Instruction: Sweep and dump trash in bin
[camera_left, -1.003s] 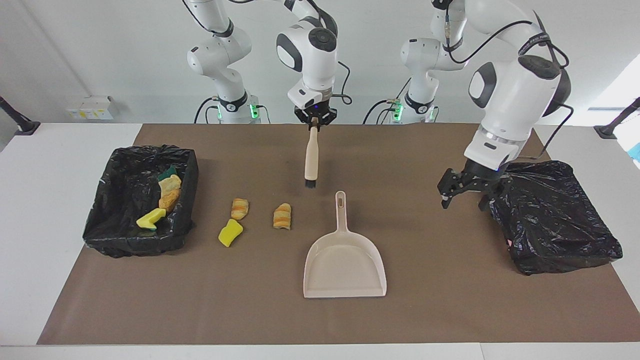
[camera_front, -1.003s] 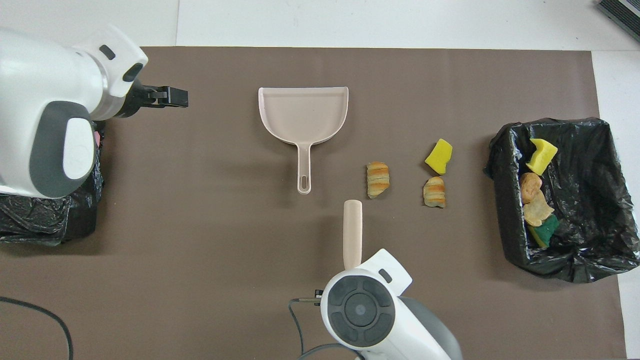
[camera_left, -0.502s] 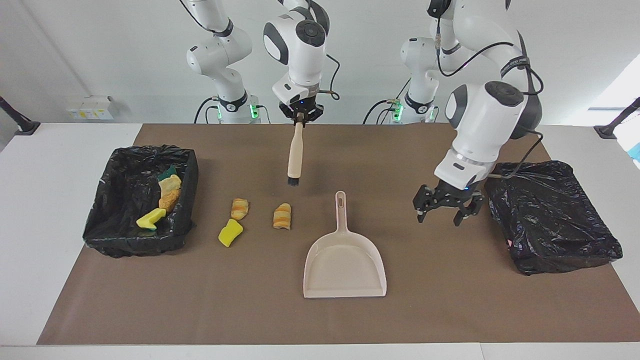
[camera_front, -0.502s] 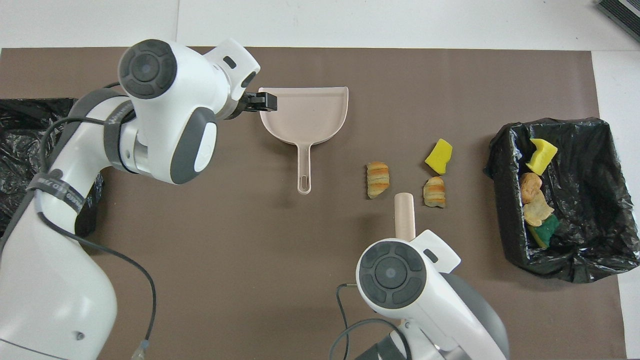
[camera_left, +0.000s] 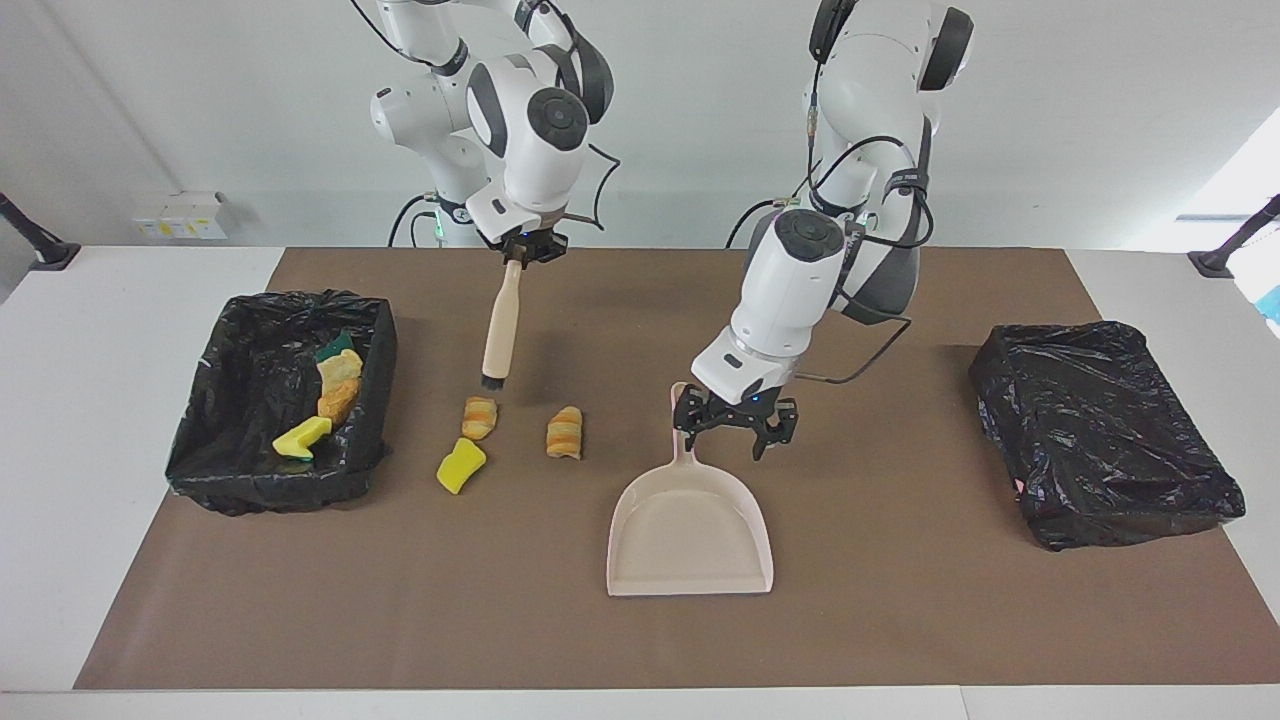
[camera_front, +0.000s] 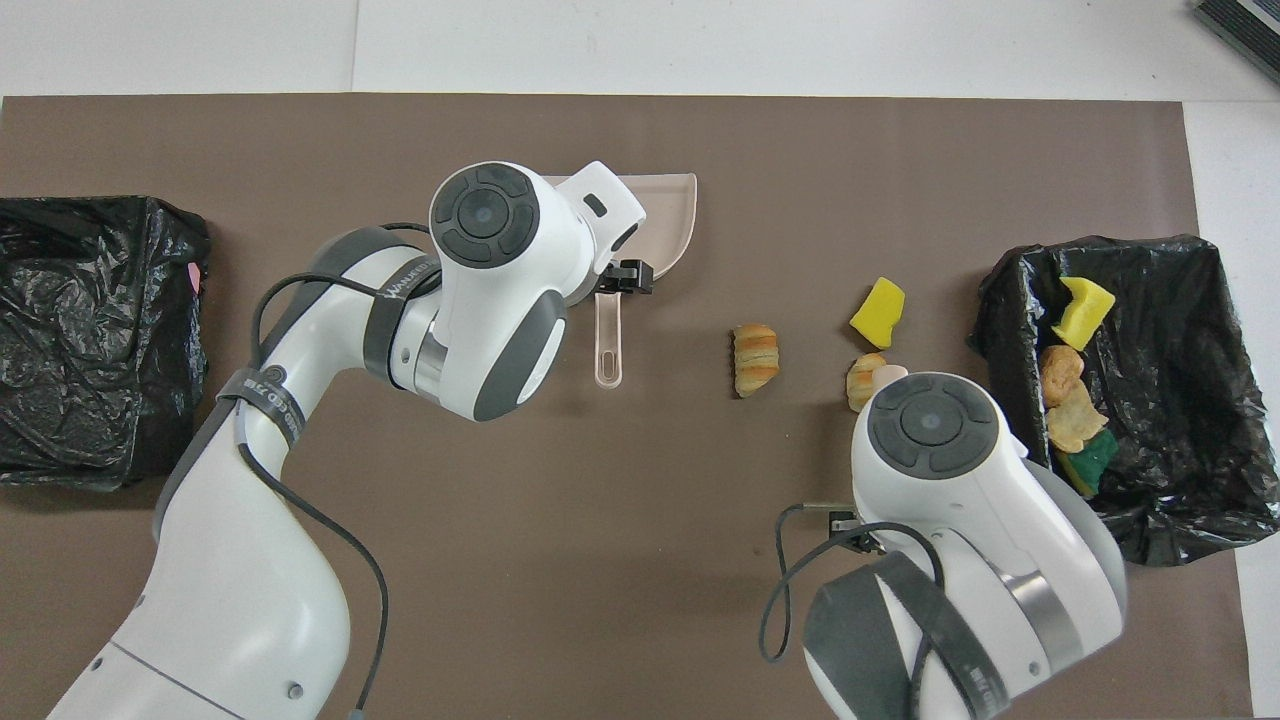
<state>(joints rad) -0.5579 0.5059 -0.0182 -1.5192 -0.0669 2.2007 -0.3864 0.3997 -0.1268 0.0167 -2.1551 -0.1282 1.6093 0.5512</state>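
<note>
Trash (camera_left: 461, 466) lies on the bench between dustpan (camera_left: 690, 530) and bin (camera_left: 280, 400): one yellow sponge, two striped pieces, more already in the bin. Left gripper (camera_left: 735, 432), fingers spread wide, hangs over the dustpan handle. Right gripper (camera_left: 522, 250) clamps the brush (camera_left: 498, 328), bristles above a striped piece.

Overhead: your left arm's wrist hides most of the dustpan (camera_front: 672, 215) | right arm hides the brush (camera_left: 499, 325) and part of one striped piece (camera_front: 862, 378).
</note>
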